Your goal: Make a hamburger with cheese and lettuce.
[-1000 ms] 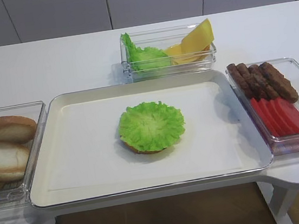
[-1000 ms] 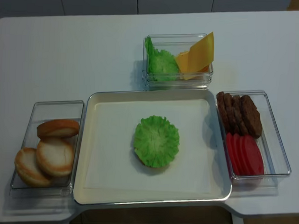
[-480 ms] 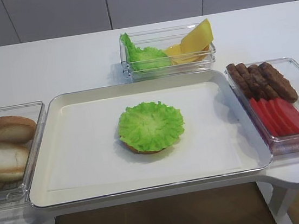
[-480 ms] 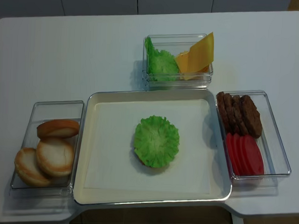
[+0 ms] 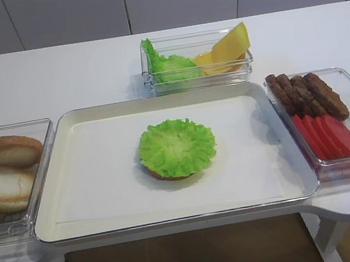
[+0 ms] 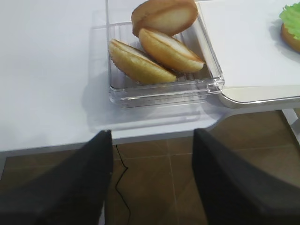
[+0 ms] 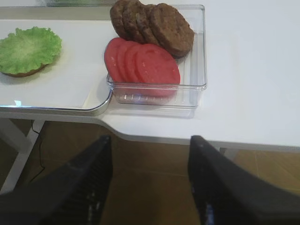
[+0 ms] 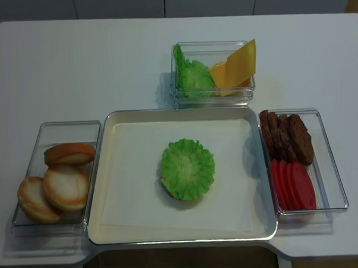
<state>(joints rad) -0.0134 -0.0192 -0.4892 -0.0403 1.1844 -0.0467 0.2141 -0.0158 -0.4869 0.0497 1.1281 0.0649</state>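
Note:
A green ruffled lettuce leaf lies on a hamburger bun half in the middle of the white tray; only the bun's brown edge shows under it. In the overhead view the lettuce covers the bun almost fully. Yellow cheese slices stand in the back bin beside more lettuce. My right gripper is open and empty, below the table's front edge near the red-slice bin. My left gripper is open and empty, below the front edge by the bun bin. Neither gripper shows in the exterior views.
A clear bin at the left holds three bun halves. A clear bin at the right holds brown patties and red slices. The cheese and lettuce bin stands behind the tray.

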